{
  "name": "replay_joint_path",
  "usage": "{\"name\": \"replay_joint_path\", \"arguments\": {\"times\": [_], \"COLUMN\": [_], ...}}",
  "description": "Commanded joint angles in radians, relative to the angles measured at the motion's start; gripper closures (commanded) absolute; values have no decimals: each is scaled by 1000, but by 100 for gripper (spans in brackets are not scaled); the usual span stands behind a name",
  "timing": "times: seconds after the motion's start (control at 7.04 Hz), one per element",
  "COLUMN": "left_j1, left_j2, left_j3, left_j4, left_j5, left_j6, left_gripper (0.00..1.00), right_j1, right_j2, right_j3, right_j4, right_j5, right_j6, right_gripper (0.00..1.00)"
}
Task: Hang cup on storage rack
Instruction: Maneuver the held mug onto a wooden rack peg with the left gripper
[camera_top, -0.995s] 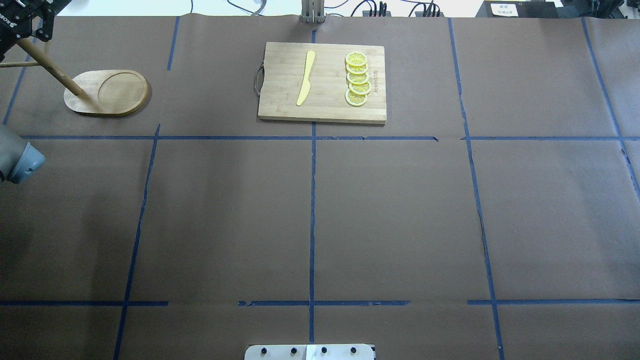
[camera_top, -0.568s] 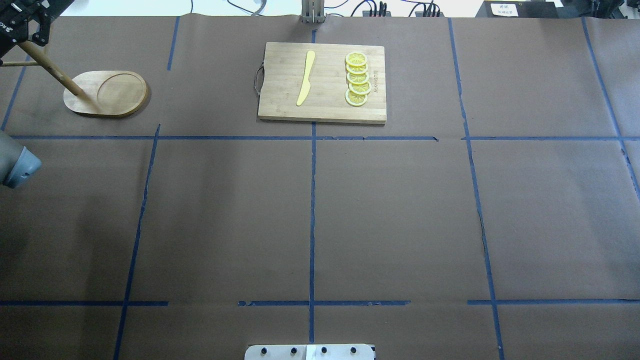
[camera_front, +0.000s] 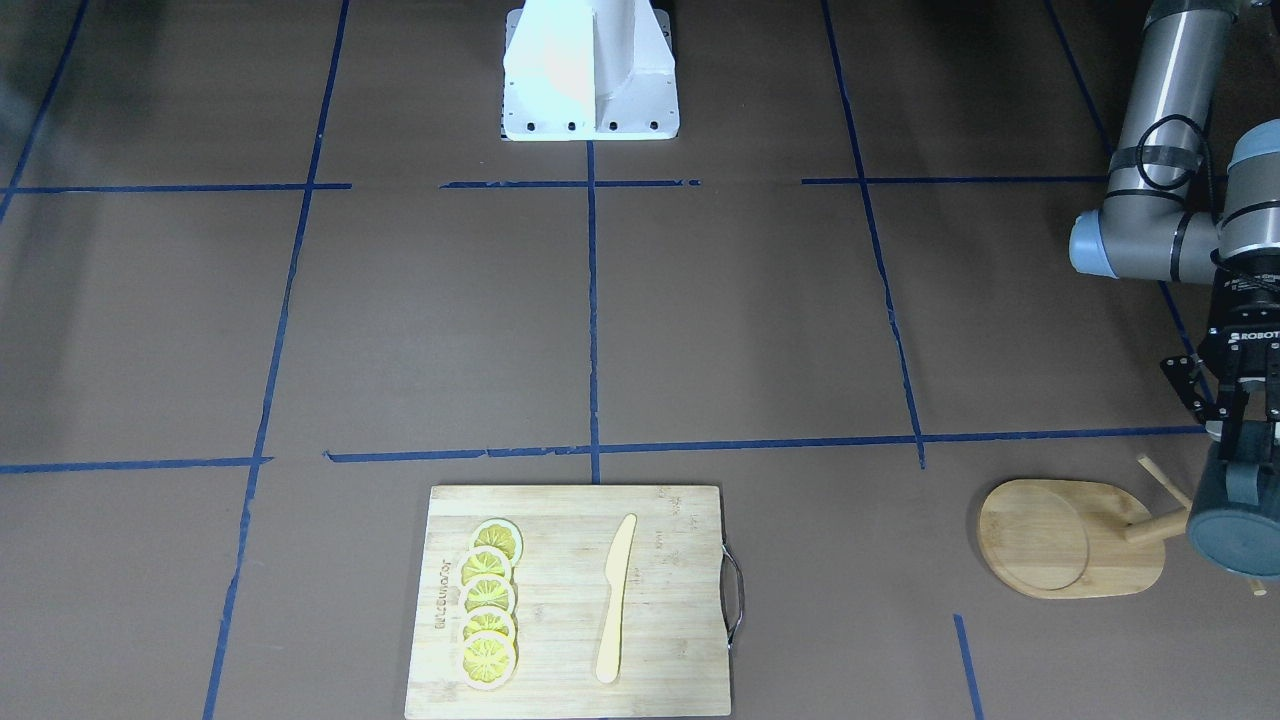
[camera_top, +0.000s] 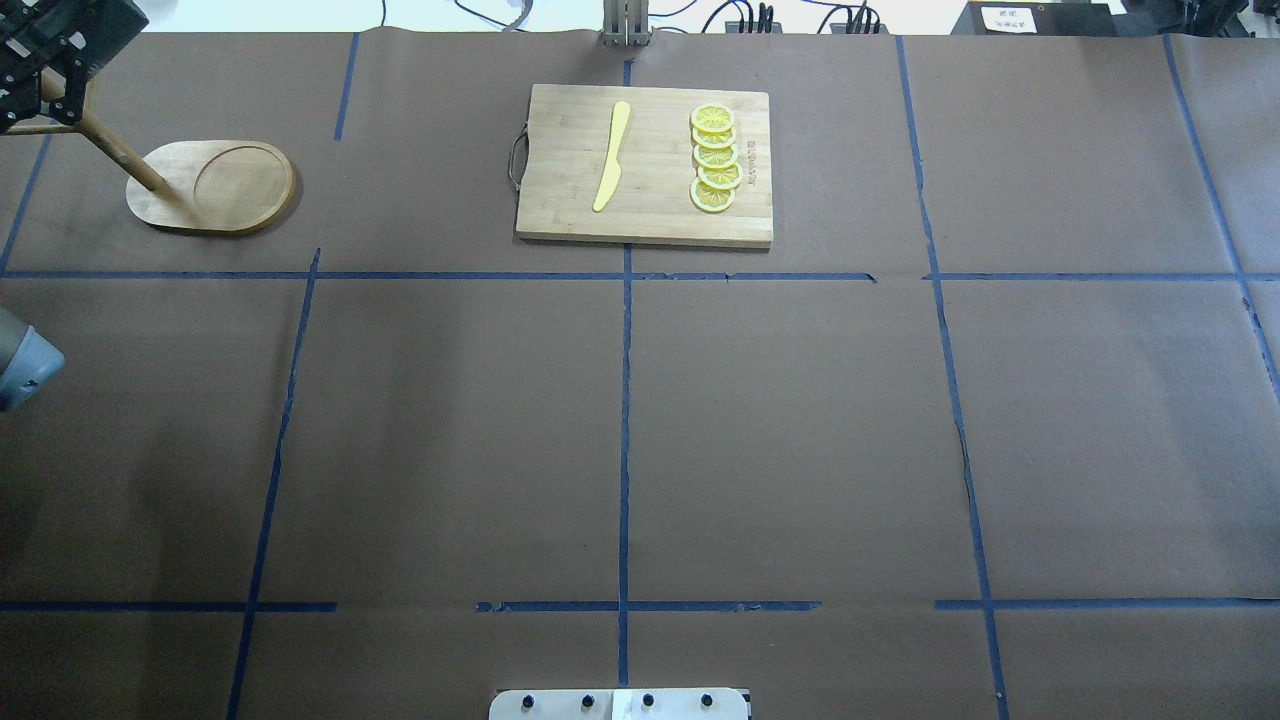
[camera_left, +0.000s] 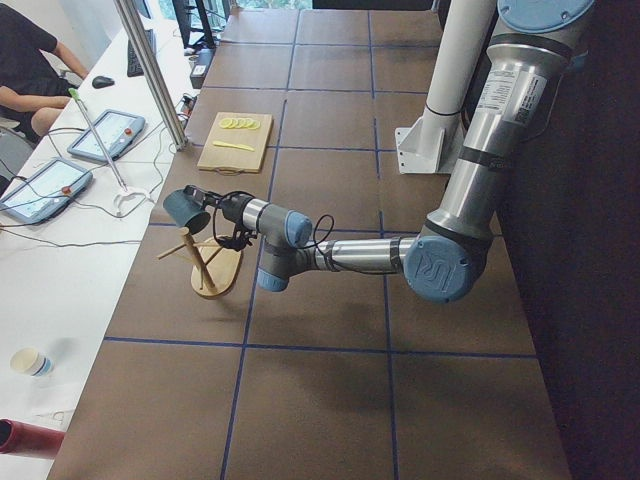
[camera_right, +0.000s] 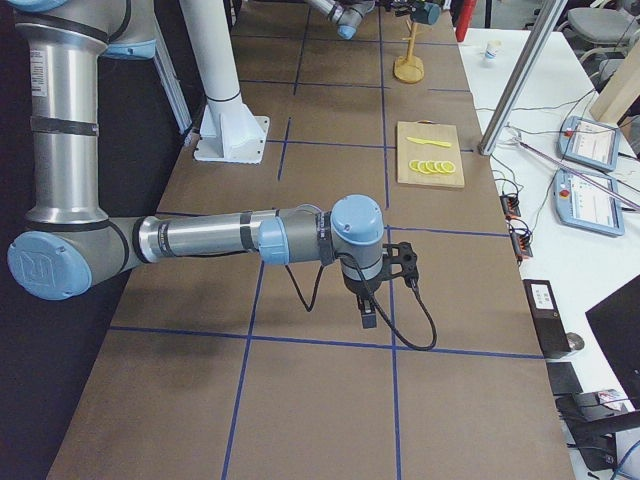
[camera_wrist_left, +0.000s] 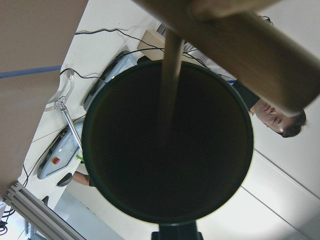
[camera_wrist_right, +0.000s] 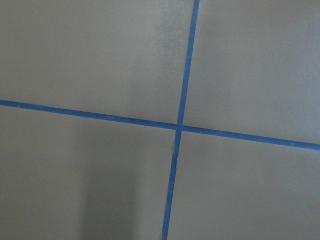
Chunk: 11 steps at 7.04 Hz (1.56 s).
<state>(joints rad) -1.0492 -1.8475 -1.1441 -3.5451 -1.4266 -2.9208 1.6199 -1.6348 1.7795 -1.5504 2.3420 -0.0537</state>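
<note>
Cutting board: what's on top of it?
A yellow knife and a row of five overlapping lemon slices lie on the cutting board. Each slice covers part of its neighbour.

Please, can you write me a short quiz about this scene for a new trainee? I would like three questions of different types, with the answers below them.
1. How many lemon slices lie on the cutting board?
2. True or false: the yellow knife lies on the bare table, beside the board.
3. Which gripper is at the storage rack with the cup? A) left B) right C) neither

Key
1. Five.
2. False: the knife lies on the board.
3. A: the left gripper is there; the right gripper is far from the rack.
</note>
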Motion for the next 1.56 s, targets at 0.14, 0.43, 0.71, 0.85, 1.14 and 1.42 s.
{"name": "replay_joint_path", "arguments": {"times": [0.14,0.43,0.71,0.85,1.14,1.42], "left_j1": [25,25,25,25,23,12], "left_j2": [11,13,11,8,7,8], "left_j3": [29,30,26,26,32,33], "left_j4": [-1,0,2,2,2,2], "left_j5": [-3,-9,-11,-11,-23,-23], "left_j6": [9,9,8,5,2,0], "left_gripper": [97,97,97,97,96,96], "right_j1": [0,0,0,0,0,0], "right_j2": [1,1,1,1,3,3], "right_j3": [1,1,1,1,1,1], "right_j4": [1,1,1,1,1,1], "right_j5": [-1,-1,0,0,0,0], "right_j6": [0,0,0,0,2,2], "right_gripper": [0,0,0,0,0,0]}}
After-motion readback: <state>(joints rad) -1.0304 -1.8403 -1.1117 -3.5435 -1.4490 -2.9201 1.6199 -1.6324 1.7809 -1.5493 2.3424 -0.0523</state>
